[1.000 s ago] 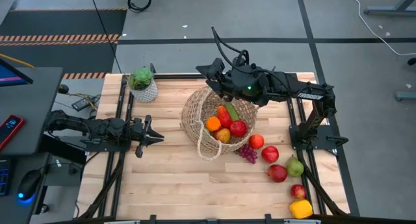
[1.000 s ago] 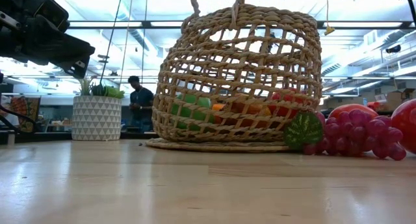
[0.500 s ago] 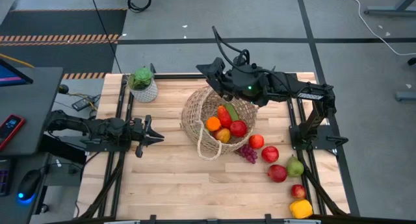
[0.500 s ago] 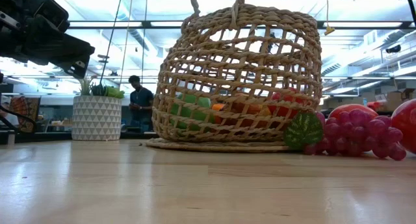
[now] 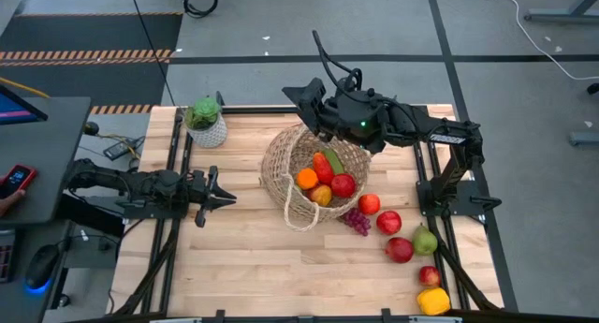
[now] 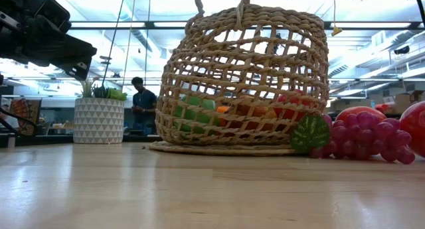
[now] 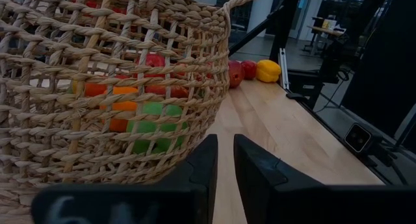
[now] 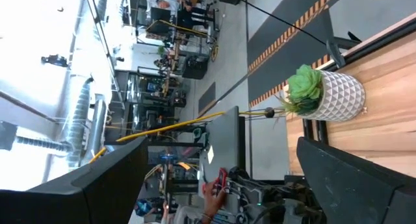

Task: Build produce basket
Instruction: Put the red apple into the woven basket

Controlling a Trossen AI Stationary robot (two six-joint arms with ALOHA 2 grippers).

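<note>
Right tool (image 5: 309,91): we see it spread wide, empty, above the basket's (image 5: 281,164) far rim.
Left tool (image 5: 225,199): we see it nearly closed, empty.

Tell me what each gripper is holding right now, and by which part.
Nothing. The right gripper is open above the basket, the left gripper nearly closed and empty beside it.

Tan woven basket (image 5: 292,173) at frame centre holds orange, red and green fruit (image 5: 324,178). Purple grapes (image 5: 357,221) lower right. White pot (image 5: 210,131) with triangle pattern, upper left. Pale wood table (image 5: 243,257).
</note>
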